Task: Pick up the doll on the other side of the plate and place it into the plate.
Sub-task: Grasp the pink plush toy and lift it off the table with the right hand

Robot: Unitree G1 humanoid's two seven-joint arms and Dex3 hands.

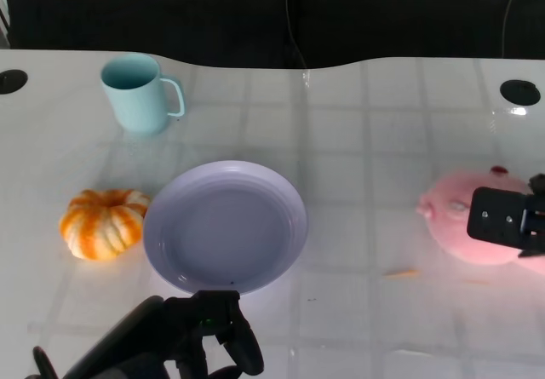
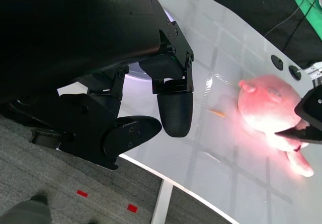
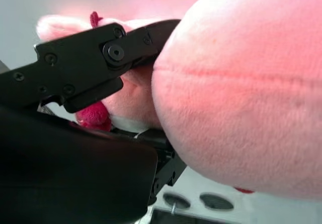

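- Head view, nearest edge: the left hand (image 1: 200, 332) hangs low before the plate, fingers curled inward with nothing in them; the left wrist view shows the same.
- Just beyond it sits the lavender plate (image 1: 225, 226) on the white table (image 1: 366, 140), nothing in it.
- A small orange pumpkin (image 1: 103, 222) lies just beside the plate's left rim.
- Off to the right, well apart from the plate, the pink doll (image 1: 456, 213) rests on the table; the right hand (image 1: 511, 221) has its fingers (image 3: 80, 68) still wide around the plush body, closing on it.
- Farthest back, a pale teal mug (image 1: 138, 94) stands upright.
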